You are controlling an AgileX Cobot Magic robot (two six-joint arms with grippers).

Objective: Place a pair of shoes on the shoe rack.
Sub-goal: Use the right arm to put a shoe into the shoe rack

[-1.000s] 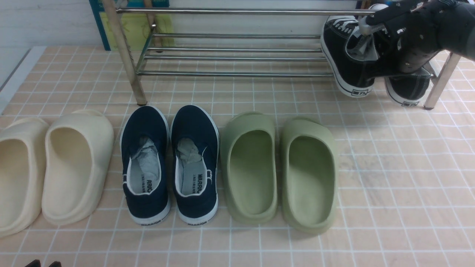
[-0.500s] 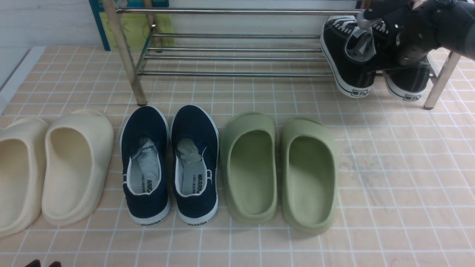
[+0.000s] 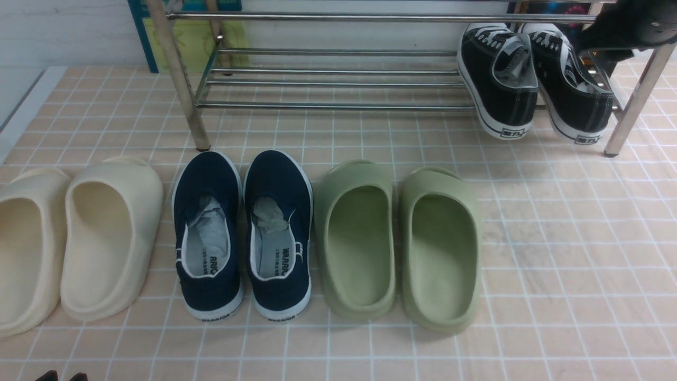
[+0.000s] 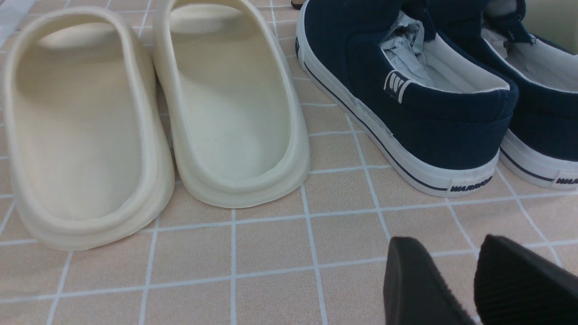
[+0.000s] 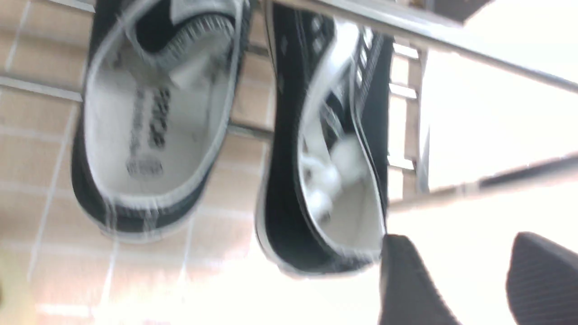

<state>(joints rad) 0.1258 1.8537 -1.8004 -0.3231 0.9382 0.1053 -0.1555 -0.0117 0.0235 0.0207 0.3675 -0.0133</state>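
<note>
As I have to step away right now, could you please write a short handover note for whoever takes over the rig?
Left claw: open, empty, low over the floor.
Right claw: open, empty, up at the right end of the rack.
Black sneakers: both on the rack's lower shelf at its right end, side by side, heels jutting over the front bar.
Done: pair placed, nothing gripped.
Left: probably closing the right claw and adjusting the right sneaker's heel again, then drawing the right arm clear of the rack.

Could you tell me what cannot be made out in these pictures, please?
- Insole print in the black sneakers: right wrist view, motion blur.
- Right gripper: front view, cut off by the top edge.
- Outer cream slipper: front view, cut off by the left edge.
</note>
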